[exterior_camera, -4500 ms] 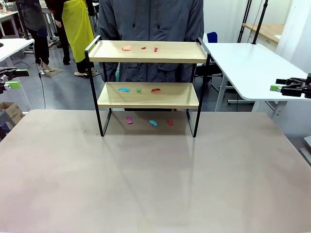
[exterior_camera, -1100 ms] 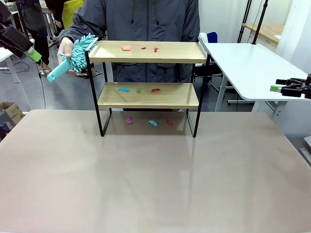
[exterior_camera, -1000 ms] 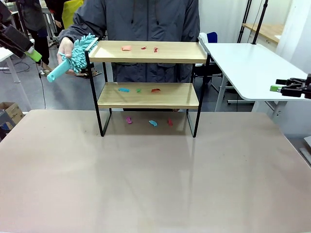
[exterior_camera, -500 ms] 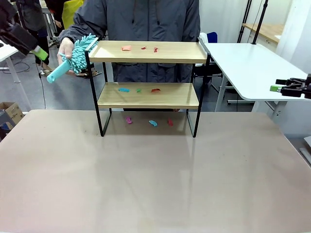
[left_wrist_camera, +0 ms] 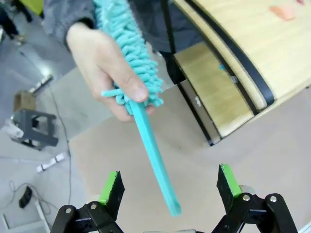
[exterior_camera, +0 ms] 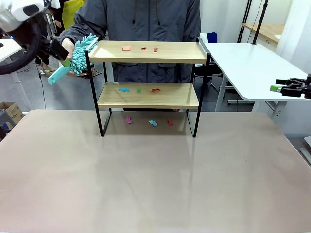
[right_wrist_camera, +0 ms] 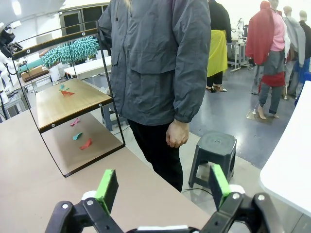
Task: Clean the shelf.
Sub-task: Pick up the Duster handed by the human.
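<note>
- Person's hand [left_wrist_camera: 104, 68] clamps a fluffy turquoise duster [left_wrist_camera: 149, 145] by its head.
- Left gripper [left_wrist_camera: 169, 179]: jaws wide apart, flanking its plastic handle.
- Right gripper [right_wrist_camera: 163, 183]: jaws apart, empty.
- Two-tier wooden, black-framed shelf [exterior_camera: 175, 97] stands far across the beige table [exterior_camera: 155, 174].

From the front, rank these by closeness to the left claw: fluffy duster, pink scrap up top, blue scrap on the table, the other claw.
1. Duster, handle right at the left gripper.
2. Pink scrap, on the shelf's top board, left part.
3. Blue scrap, on the table below.
4. Right gripper, far right.
</note>
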`<action>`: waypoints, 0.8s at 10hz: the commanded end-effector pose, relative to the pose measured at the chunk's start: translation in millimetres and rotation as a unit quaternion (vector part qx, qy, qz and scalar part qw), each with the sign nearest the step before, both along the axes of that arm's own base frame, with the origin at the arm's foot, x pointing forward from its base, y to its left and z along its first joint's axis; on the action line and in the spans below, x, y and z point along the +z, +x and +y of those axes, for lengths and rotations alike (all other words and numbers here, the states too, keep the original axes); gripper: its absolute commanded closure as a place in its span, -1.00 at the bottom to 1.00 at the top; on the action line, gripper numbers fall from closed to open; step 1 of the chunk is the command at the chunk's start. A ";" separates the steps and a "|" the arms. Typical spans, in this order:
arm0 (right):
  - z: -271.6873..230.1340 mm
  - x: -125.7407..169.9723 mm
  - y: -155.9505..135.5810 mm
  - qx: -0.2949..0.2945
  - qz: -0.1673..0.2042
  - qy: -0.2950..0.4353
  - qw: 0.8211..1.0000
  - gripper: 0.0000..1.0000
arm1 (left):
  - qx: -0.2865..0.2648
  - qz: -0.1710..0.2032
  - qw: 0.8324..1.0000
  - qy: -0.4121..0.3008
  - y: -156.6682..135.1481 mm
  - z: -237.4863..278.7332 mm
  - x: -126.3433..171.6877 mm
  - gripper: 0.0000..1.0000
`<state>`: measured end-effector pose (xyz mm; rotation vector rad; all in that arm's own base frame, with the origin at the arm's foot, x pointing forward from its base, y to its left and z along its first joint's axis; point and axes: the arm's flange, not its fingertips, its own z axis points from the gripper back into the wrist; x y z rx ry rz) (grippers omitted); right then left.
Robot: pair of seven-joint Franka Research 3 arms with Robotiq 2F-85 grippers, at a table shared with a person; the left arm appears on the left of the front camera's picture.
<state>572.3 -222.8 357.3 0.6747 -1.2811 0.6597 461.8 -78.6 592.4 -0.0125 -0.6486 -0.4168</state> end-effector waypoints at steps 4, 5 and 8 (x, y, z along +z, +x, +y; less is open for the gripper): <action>2.1 2.7 0.6 0.001 -0.002 -0.001 1.000 -1.00 | 0.053 0.029 0.998 -0.017 13.4 3.3 -30.9 -1.00; 2.1 2.7 0.6 0.001 -0.002 -0.001 1.000 -1.00 | 0.057 0.036 0.998 -0.018 15.4 4.5 -34.0 -1.00; 2.1 2.7 0.6 0.001 -0.002 -0.001 1.000 -1.00 | 0.082 0.044 0.996 0.001 14.6 6.0 -36.5 0.16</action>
